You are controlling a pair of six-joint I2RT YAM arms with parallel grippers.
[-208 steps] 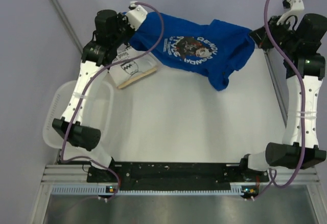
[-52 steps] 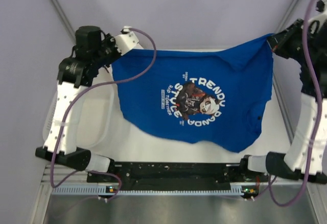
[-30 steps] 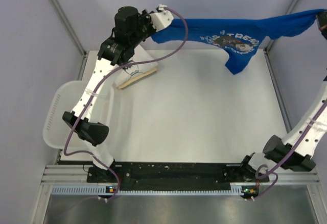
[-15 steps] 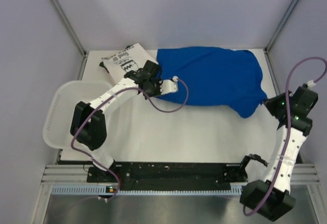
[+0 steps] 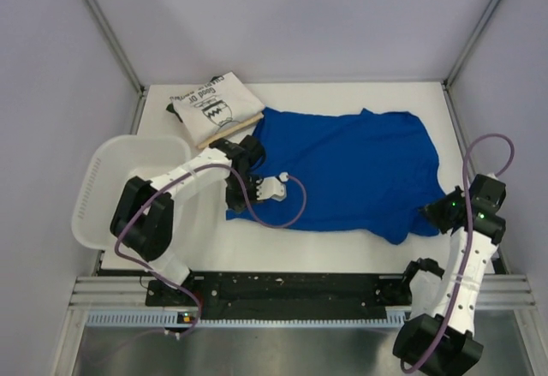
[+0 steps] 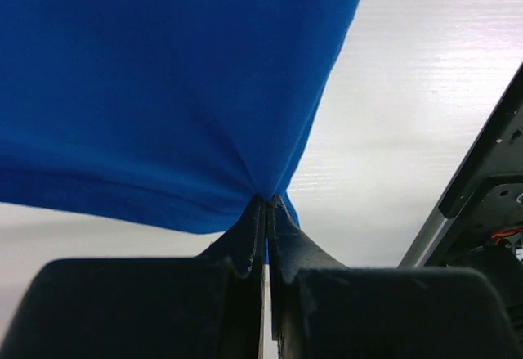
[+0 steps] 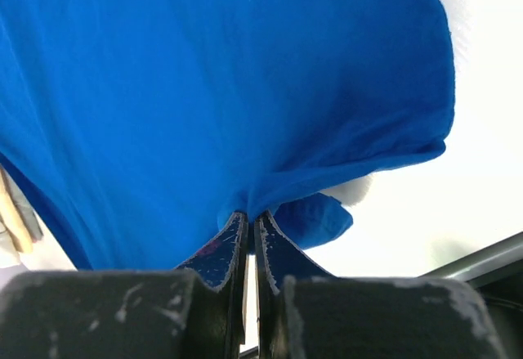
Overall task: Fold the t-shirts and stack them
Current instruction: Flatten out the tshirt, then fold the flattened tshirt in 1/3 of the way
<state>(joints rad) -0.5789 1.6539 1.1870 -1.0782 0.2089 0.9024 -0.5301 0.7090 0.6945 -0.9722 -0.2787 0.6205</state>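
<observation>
The royal blue t-shirt (image 5: 351, 170) lies spread on the white table, print side down. My left gripper (image 5: 242, 194) is shut on its near left corner, and the left wrist view shows the blue cloth (image 6: 163, 89) pinched between the jaws. My right gripper (image 5: 431, 213) is shut on its near right corner, and the right wrist view shows the cloth (image 7: 212, 81) bunched at the jaws. The white t-shirt (image 5: 214, 106) with black drawing and lettering lies folded at the far left, just touching the blue one.
A white slotted basket (image 5: 103, 183) stands at the left edge beside my left arm. A black rail (image 5: 291, 290) runs along the near edge. Metal frame posts stand at the far corners.
Both arms swung the blue shirt up and out, then laid it flat on the table. In the last half second they drew its near edge closer to the front.
</observation>
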